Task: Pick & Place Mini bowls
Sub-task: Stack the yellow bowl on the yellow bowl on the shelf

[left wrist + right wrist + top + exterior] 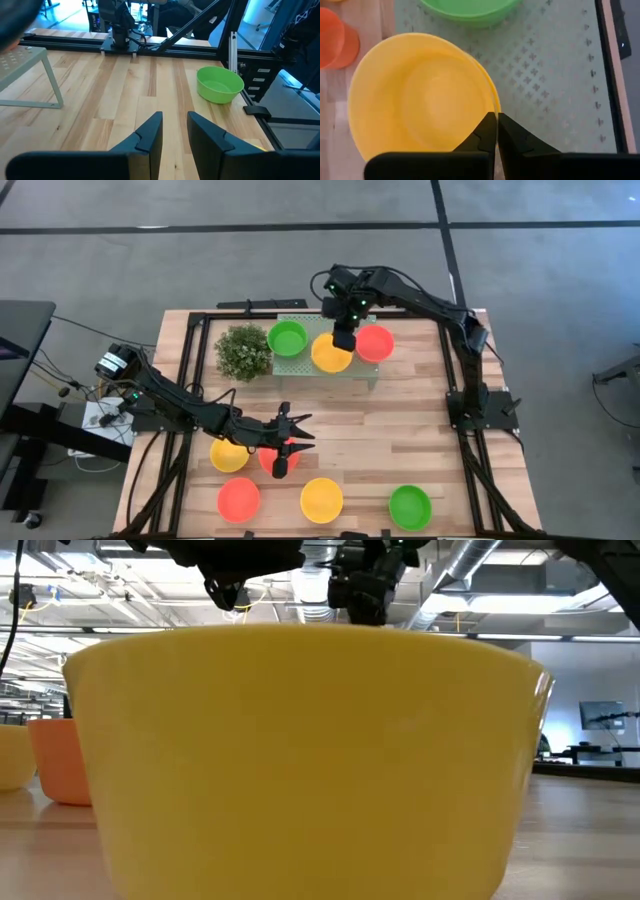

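Note:
A pale green perforated tray (300, 365) stands at the table's far middle. On it are a green mini bowl (287, 338) and a red-orange one (374, 343). Between them my right gripper (343, 340) is shut on a yellow mini bowl (328, 355). My left gripper (290, 442) is open and empty above a red-orange bowl (270, 460), which sits on the table beside a yellow bowl (226, 453). Red-orange (238, 498), yellow (321, 499) and green (409, 506) bowls sit in a row near the front edge. My right gripper pinches the yellow bowl's rim (491, 107) on its far side, one finger inside the bowl and one outside. The fingers come from above, pointing down. The bowl is over the tray's near part, open side up. I cannot tell whether it rests on the tray or hangs clear.
A bushy green plant (243, 352) stands just left of the tray. Black frame rails (250, 308) run along the table's edges. The near yellow bowl (300, 760) fills the low view. Bare wood lies between the tray and the near row, toward the right.

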`<control>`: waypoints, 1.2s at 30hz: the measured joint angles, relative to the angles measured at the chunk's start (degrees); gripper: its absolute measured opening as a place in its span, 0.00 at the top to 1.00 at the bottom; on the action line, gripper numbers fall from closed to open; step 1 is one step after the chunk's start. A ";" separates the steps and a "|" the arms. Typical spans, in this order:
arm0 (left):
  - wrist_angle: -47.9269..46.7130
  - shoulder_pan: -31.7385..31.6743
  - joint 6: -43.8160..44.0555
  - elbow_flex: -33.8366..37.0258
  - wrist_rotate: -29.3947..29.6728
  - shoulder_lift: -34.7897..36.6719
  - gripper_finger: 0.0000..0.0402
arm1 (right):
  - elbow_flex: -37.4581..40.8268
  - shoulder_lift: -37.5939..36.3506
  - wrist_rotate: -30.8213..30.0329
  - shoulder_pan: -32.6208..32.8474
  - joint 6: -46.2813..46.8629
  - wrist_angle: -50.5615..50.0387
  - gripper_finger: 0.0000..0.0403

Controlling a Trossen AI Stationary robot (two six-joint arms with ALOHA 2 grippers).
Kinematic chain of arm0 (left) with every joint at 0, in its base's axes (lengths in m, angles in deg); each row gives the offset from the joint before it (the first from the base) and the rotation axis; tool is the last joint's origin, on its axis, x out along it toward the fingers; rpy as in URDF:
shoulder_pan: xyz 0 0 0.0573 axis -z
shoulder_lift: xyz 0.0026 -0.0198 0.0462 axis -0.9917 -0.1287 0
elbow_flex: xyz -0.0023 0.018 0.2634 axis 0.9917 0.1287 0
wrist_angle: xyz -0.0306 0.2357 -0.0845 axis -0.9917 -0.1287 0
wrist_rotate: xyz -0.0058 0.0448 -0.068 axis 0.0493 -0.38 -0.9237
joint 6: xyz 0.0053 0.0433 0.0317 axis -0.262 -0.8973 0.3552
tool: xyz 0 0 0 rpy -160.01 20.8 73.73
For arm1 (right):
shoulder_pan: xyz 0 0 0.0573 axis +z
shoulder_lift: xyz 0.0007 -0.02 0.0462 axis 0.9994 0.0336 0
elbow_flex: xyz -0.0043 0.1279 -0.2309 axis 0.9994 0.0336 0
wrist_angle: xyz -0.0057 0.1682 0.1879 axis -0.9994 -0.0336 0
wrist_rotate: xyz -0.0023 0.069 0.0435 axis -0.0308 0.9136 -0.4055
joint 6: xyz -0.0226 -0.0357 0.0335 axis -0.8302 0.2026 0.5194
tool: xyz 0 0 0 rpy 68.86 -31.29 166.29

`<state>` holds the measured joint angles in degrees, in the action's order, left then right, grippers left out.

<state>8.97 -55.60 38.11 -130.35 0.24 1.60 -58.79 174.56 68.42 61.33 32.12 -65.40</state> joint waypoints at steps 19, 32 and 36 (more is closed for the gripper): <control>-0.34 -0.12 -0.01 0.00 0.00 -0.02 0.78 | -8.18 0.61 -1.50 0.91 -1.18 -7.48 0.84; -0.28 0.04 0.09 0.00 1.36 -0.02 0.78 | -7.85 -10.58 -1.06 2.89 3.39 -16.67 0.85; -0.13 -0.23 0.02 0.00 5.72 -0.02 0.79 | 5.97 -17.33 -0.96 5.66 6.12 -9.13 0.89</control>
<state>8.84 -55.82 38.14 -130.35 5.96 1.58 -52.82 157.23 67.45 66.99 38.24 -74.52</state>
